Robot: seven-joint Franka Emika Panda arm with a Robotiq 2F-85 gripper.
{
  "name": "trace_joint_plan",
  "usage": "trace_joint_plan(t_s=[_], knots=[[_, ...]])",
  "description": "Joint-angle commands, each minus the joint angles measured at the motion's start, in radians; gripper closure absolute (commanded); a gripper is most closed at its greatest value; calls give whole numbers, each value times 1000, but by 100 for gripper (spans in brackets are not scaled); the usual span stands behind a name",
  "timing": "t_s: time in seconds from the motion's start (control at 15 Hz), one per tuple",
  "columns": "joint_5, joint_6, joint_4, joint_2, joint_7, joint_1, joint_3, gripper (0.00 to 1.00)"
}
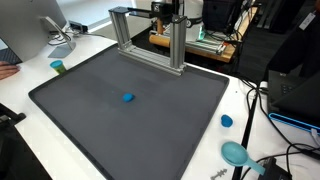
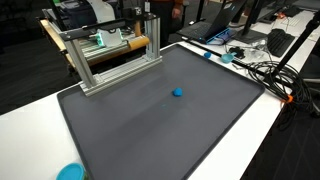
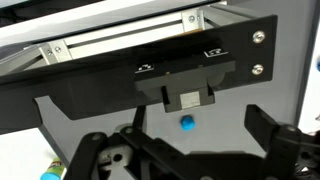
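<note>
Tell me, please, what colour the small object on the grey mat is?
Blue; the small object shows best in an exterior view.

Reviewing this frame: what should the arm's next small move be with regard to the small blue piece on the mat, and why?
Probably ease the open gripper forward toward the blue piece, keeping it centred. In the wrist view the piece shows between the spread fingers but well apart from them. It lies alone on the dark mat, and the metal frame at the mat's edge needs clearance.
</note>
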Motion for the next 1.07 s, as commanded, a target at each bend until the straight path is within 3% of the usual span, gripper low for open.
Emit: trace_joint_plan(t_s=[0.0, 1.0], knots=[[5, 1, -1, 3, -3, 1, 1, 0], [9, 123, -57, 83, -22, 21, 1, 0]])
